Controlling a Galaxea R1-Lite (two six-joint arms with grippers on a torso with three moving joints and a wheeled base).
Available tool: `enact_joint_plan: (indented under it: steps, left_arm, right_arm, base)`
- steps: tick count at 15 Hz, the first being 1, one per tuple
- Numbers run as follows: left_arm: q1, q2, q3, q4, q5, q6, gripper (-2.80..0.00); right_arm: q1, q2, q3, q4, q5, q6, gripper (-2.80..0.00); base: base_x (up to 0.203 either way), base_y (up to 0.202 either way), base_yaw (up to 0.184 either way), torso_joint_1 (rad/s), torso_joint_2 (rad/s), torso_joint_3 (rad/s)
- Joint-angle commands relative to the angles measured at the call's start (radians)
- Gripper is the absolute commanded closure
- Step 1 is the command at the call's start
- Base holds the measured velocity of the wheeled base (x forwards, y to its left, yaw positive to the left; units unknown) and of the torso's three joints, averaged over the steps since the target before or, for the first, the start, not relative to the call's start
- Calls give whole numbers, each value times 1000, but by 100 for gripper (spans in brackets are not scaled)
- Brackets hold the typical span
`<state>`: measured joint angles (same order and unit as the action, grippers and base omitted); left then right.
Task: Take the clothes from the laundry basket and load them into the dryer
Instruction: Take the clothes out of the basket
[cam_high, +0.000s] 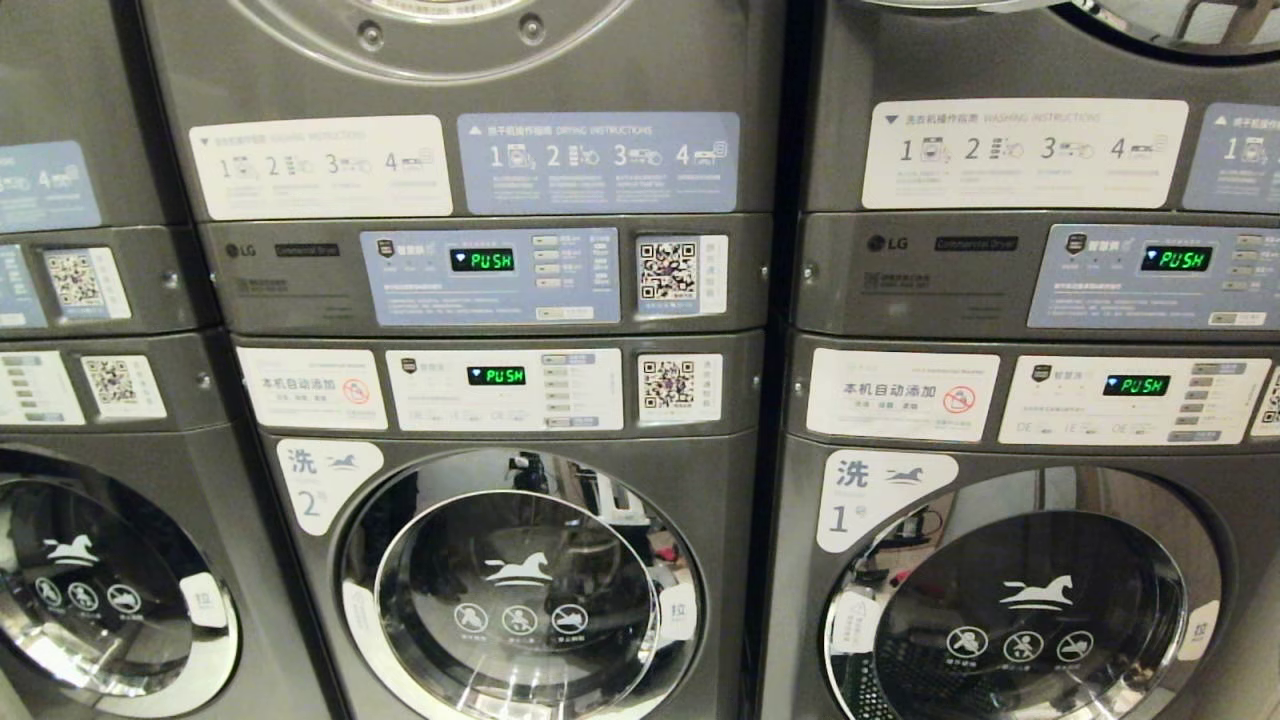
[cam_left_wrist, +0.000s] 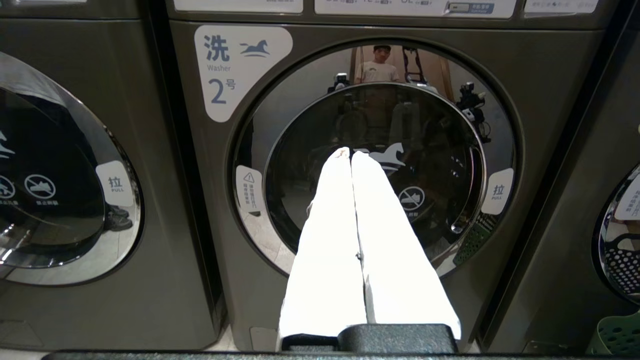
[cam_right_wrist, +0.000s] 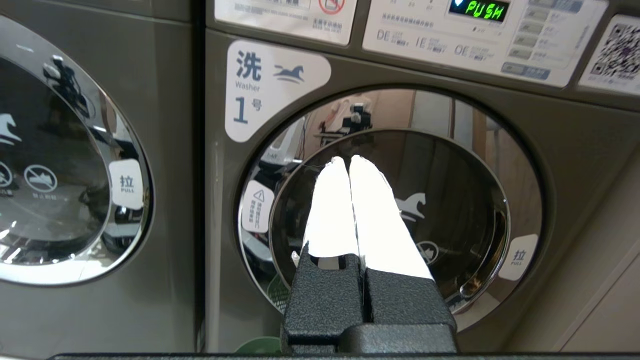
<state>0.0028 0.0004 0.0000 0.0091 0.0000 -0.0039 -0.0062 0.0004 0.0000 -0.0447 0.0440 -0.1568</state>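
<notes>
You can only see a bit of the green laundry basket (cam_left_wrist: 617, 335), at the bottom right corner of the left wrist view, and no clothes show, so first look down and find it before you reach. The left gripper (cam_left_wrist: 350, 154) and right gripper (cam_right_wrist: 348, 160) are both pinched tight and hold nothing. In the head view you can count three round doors low down, the middle one being washer 2 door (cam_high: 520, 590), and four green PUSH lights.

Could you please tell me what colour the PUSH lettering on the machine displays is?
Green, on a black display; clearest in the head view.
</notes>
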Motion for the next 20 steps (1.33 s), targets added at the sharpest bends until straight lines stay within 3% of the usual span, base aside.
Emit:
enact_joint_plan:
  steps: [1,20]
  left_arm:
    - [0,-2,2,0,0,-1,0]
    - [0,-2,2,0,0,-1,0]
  right_arm:
    - [0,0,18,-1,0,-1,0]
    - [0,0,18,0,0,2,0]
  base:
    - [0,0,0,3,6,-205]
    - [0,0,0,3,3,-193]
